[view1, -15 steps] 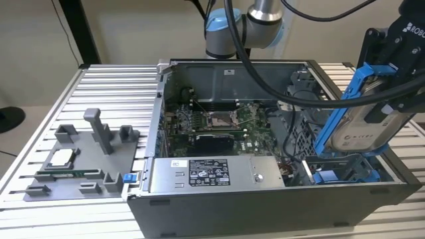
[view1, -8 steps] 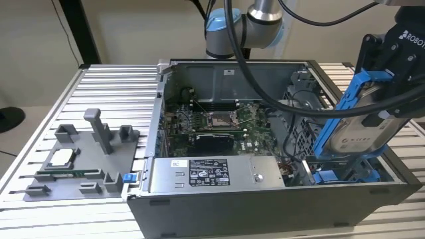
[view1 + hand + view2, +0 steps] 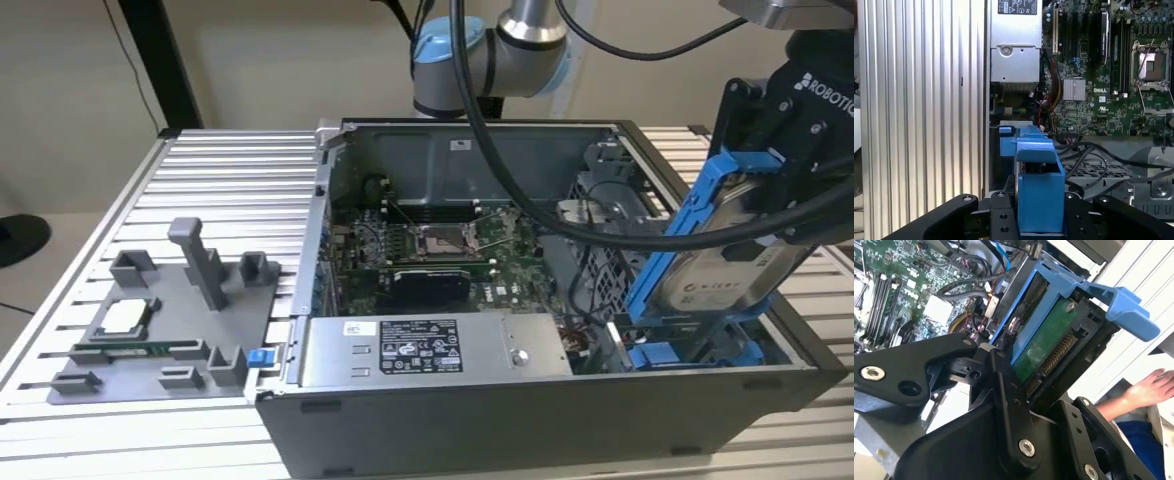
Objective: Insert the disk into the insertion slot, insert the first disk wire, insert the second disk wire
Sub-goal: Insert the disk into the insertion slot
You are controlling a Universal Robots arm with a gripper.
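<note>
Above the insertion slot (image 3: 683,352), the jaws clamp the tilted disk (image 3: 727,268), lower edge near the opening.

Seemingly silver arm (image 3: 531,18), blue joint caps (image 3: 434,45), black cables (image 3: 574,230), black screw-studded gripper (image 3: 777,160)

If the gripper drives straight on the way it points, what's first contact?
Probably the insertion slot. The gripper is shut on the disk and points down into the case corner, so the disk's lower end would reach the slot's blue rails first. Depth is unclear in the exterior view.
</note>
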